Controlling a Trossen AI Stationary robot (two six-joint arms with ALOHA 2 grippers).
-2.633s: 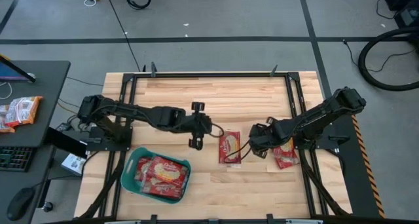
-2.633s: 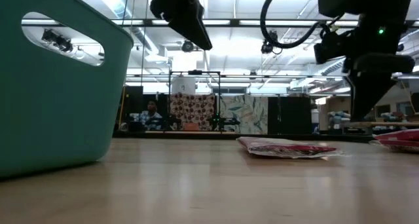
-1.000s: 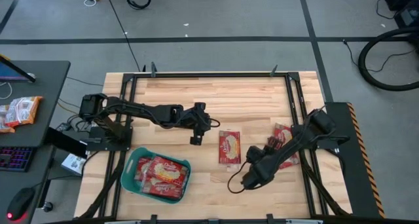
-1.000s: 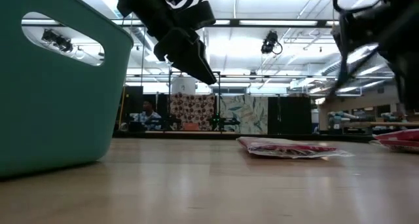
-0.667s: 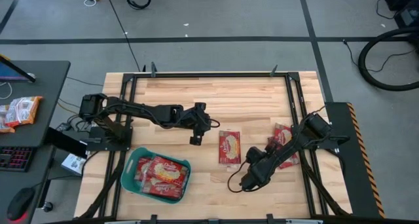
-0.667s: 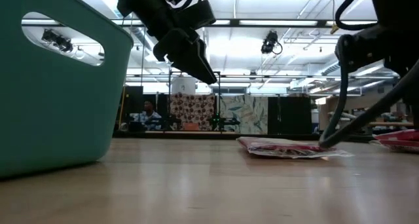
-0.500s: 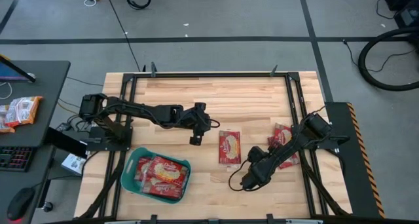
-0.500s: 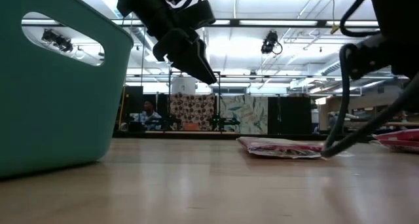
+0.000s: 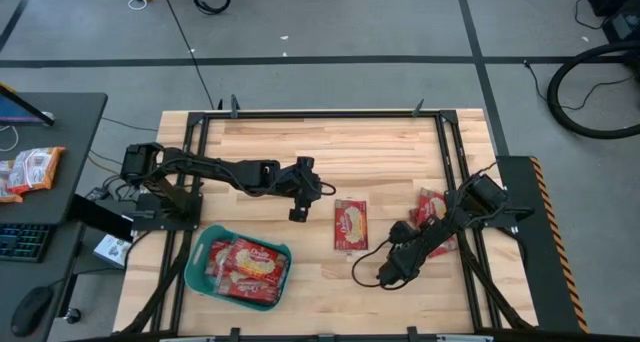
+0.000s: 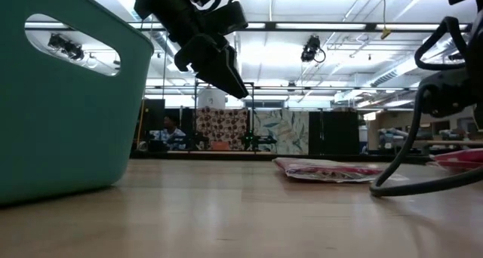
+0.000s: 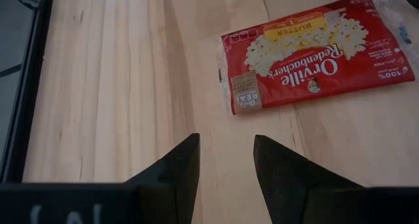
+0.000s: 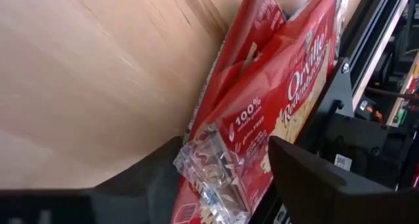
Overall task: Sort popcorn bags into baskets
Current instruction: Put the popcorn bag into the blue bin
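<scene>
One popcorn bag (image 9: 350, 225) lies flat at the table's middle, also seen as the bag (image 11: 314, 50) and the bag (image 10: 332, 170). My left gripper (image 9: 322, 194) hovers open above the wood just left of it. More popcorn bags (image 9: 432, 214) lie overlapped by the right frame rail. My right gripper (image 12: 226, 145) is low at their near-left end and points back toward its own base. It is open, and a bag's clear crimped end (image 12: 209, 164) lies between its fingers. The teal basket (image 9: 203, 272) at the near left holds several bags (image 9: 248, 269). My right gripper's open fingers stand on either side of the clear crimped end (image 12: 209, 164) of the nearest bag in the right-hand pile. They slant down at it from the table's near-left. Whether a finger touches the bag I cannot tell. The bags lie on the table.
The black frame rail (image 9: 462, 182) runs close behind the right-hand bags. My right arm's cable loop (image 10: 411, 184) lies on the wood. A paler orange-and-white packet (image 9: 30, 170) sits on the side desk at the left. A person (image 10: 173, 130) sits far off in the room.
My right arm has sunk toward the table beside the right-hand bags and its wrist has rolled. Its cable loop now rests on the wood. The bags and the basket have stayed where they were.
</scene>
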